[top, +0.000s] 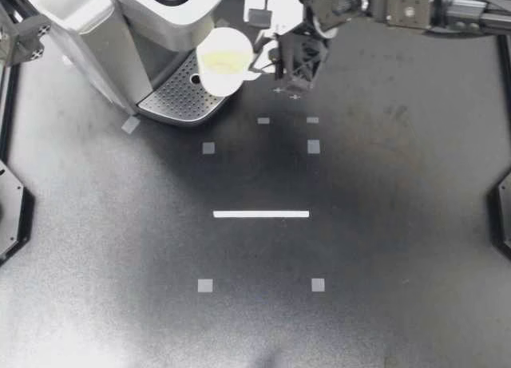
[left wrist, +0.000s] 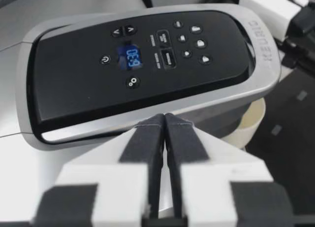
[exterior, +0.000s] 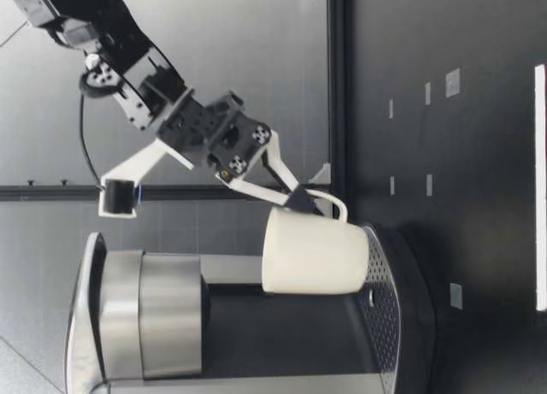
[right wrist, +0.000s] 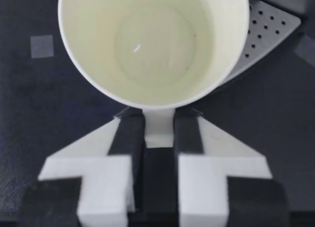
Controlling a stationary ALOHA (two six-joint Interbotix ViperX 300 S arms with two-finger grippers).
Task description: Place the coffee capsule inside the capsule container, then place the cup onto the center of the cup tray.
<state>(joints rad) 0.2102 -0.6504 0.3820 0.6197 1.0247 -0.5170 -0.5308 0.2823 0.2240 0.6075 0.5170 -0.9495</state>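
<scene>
Our right gripper [top: 263,63] is clamped on the handle of the cup [top: 226,61], which hangs ahead of it, just above the cup tray [top: 180,103], off centre. We judge cup placement under way: carry forward, lower, release. Our left gripper [left wrist: 164,119]: closed, empty.

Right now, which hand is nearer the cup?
Right. My right hand is shut on the handle of the cup. My left hand hovers shut above the top panel of the coffee machine, with the cup lower and beyond it.
</scene>
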